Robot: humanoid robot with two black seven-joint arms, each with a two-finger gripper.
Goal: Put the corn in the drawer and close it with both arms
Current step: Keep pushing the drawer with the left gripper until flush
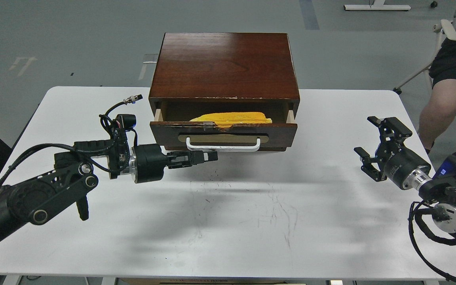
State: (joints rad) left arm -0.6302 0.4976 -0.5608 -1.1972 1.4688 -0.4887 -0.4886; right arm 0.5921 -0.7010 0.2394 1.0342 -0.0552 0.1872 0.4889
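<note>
The yellow corn [232, 118] lies inside the drawer [223, 134], which stands partly open from the dark red-brown cabinet [224, 65]. Only the corn's top shows over the drawer's chipped front edge. The white bar handle [223, 145] is on the drawer front. My left gripper [208, 156] is shut, with its fingers together, just below the handle's left part and against the drawer front. My right gripper [374, 144] is open and empty, well to the right of the drawer above the table.
The white table [228, 221] carries the cabinet at its far middle. A seated person's leg [441, 107] and a chair are past the table's right far corner. A loose cable plug [133, 101] sticks up from my left wrist.
</note>
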